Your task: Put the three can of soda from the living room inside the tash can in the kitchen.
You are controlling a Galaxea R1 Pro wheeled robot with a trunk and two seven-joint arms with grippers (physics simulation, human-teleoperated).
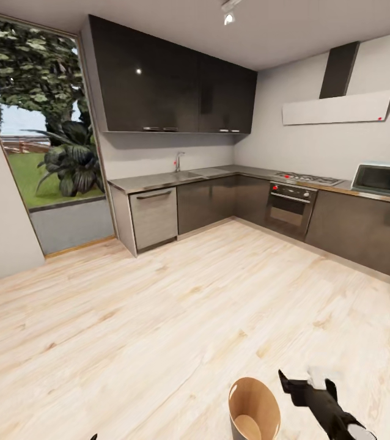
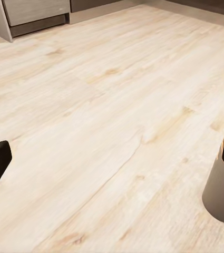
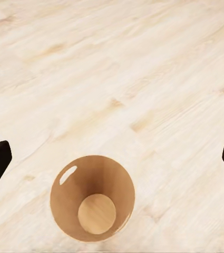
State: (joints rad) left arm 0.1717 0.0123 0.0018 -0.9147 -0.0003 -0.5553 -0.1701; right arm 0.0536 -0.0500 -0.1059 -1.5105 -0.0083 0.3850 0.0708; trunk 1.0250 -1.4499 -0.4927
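My right gripper point(image 3: 112, 158), fingers spread wide and empty, hangs above the upright bin point(image 3: 92, 197); its mouth opens just left of my right arm.

trash can point(image 1: 254, 408) on floor point(image 1: 158, 318), counter point(image 1: 176, 179) probably far behind

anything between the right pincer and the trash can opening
Nothing visible. The right pincer is open above the trash can, whose mouth is uncovered and looks empty down to its base.
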